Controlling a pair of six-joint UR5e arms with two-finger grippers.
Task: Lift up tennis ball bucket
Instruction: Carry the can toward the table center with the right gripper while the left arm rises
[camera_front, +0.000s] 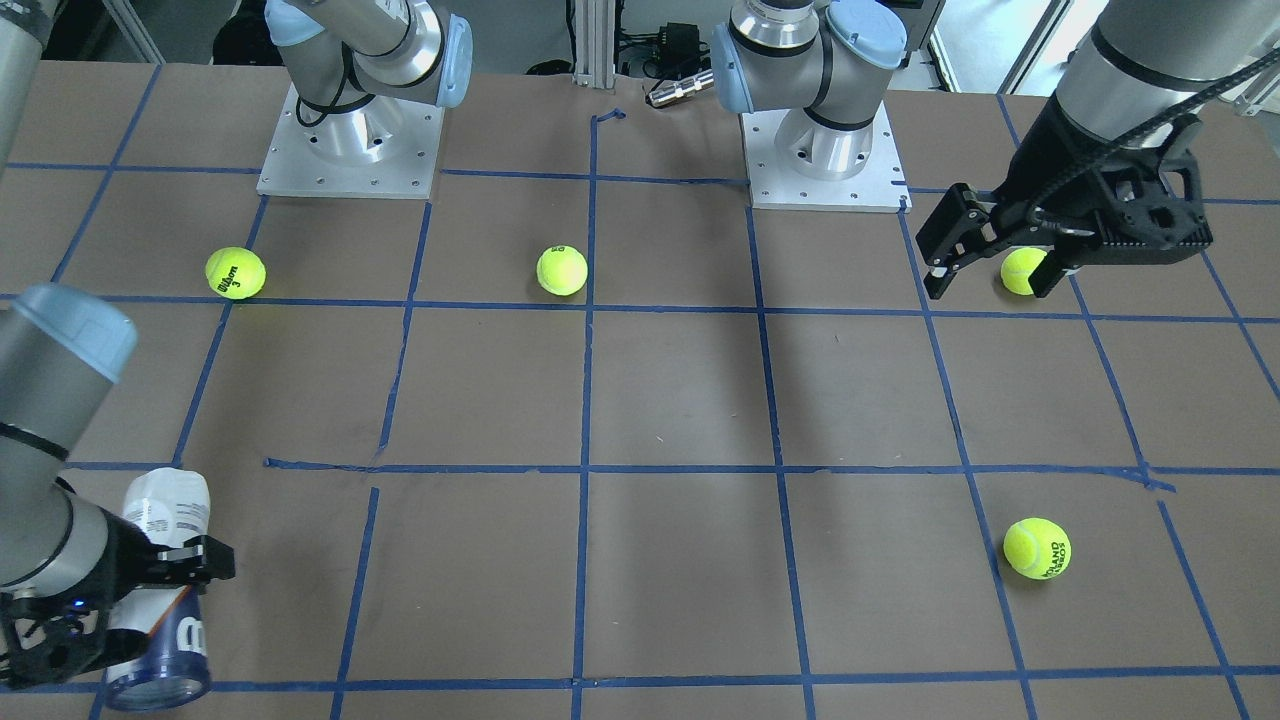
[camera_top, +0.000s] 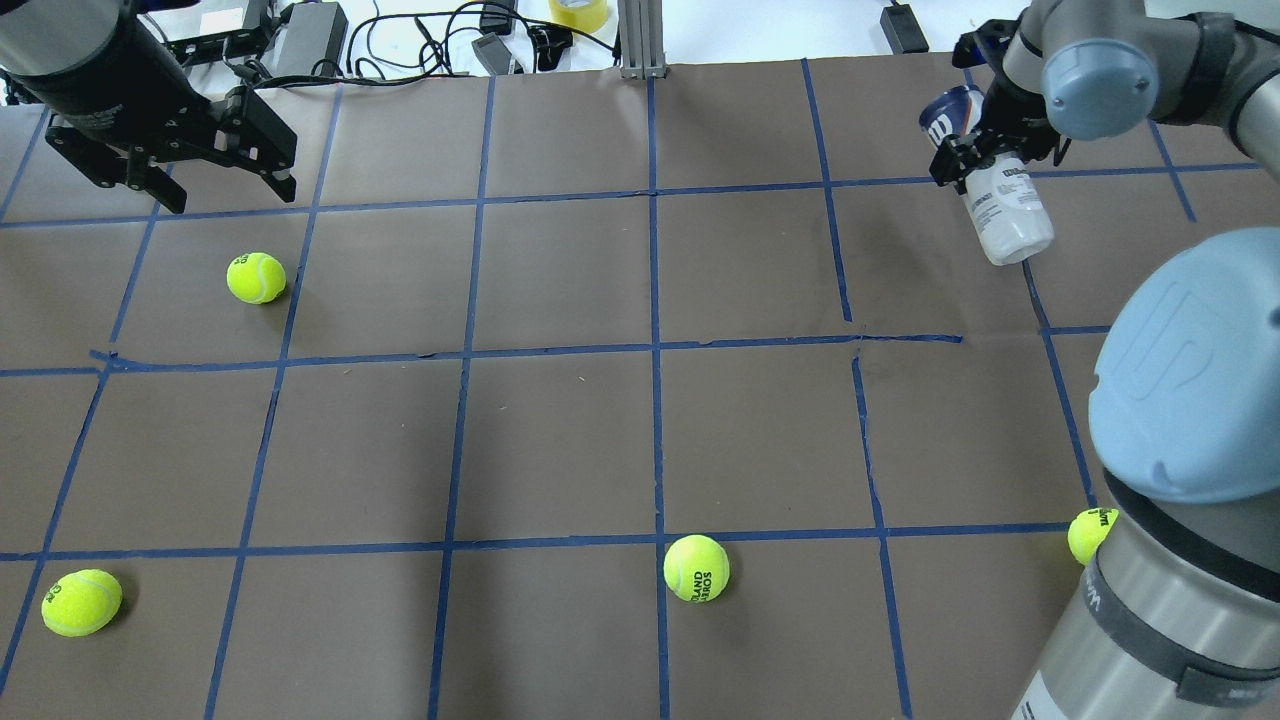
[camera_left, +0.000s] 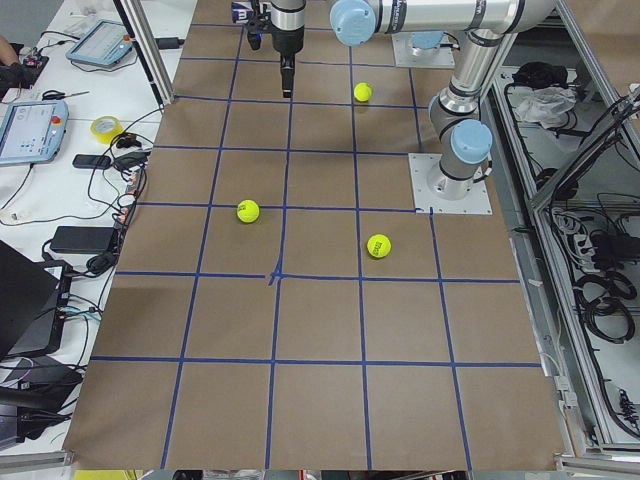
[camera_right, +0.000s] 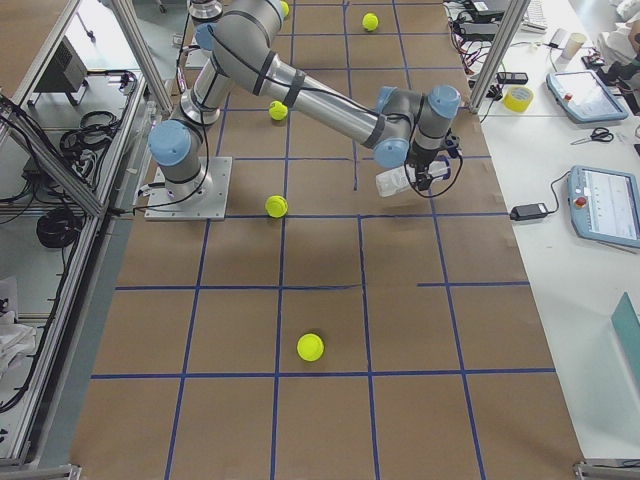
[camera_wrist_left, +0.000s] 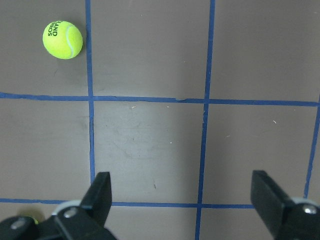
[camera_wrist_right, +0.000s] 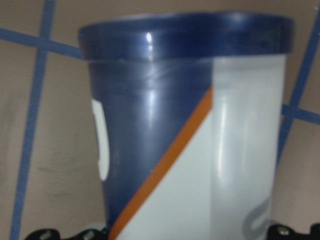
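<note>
**Item:** tennis ball bucket (camera_top: 1000, 205).
**Location (overhead view):** far right of the table (camera_top: 560, 440), about 1 o'clock.
**Attitude:** tilted, held between the fingers of the right gripper (camera_top: 990, 158). The gripper is closed across its body near the join of navy band and white label. From the grip, the navy end projects toward 11 o'clock and the white end toward 5 o'clock.
**Contact with table:** cannot tell.
**Left gripper** (camera_top: 225, 188): far left, about 11 o'clock, jaws spread wide, empty. One tennis ball (camera_top: 256, 277) lies at its 5 o'clock, apart.
</note>
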